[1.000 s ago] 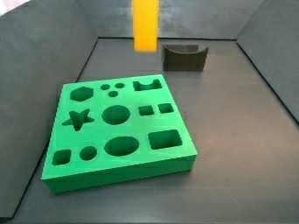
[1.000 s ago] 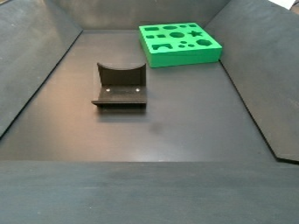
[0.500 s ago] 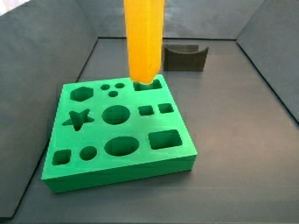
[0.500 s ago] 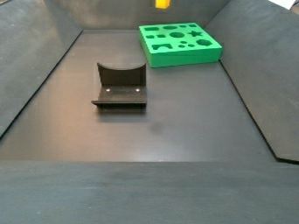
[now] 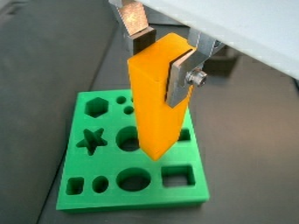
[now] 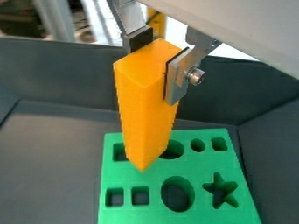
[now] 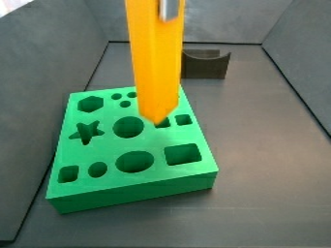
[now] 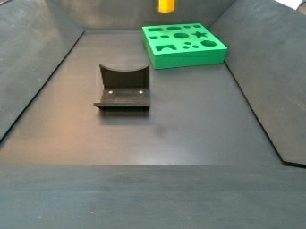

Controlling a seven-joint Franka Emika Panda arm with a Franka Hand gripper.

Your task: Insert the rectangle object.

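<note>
The rectangle object, a long orange-yellow bar [image 5: 156, 101], hangs upright in my gripper [image 5: 160, 54], which is shut on its upper end. It shows in both wrist views, also here [image 6: 145, 105]. The silver fingers [image 6: 180, 74] press its two sides. The green board [image 7: 130, 145] with several shaped holes lies below. In a side view the bar [image 7: 153, 58] reaches down in front of the board's middle, and its lower end is clear of the surface. Only the bar's tip [image 8: 165, 5] shows above the board [image 8: 183, 45] in a side view. The rectangular hole [image 7: 183, 152] is near the board's front right.
The dark fixture [image 8: 123, 88] stands on the floor apart from the board, and it shows behind the board in a side view [image 7: 204, 63]. Dark sloping walls [image 7: 300, 87] close in the floor on all sides.
The bar has come lower and moved from the board's far edge over its middle. The board and the fixture have not moved.
</note>
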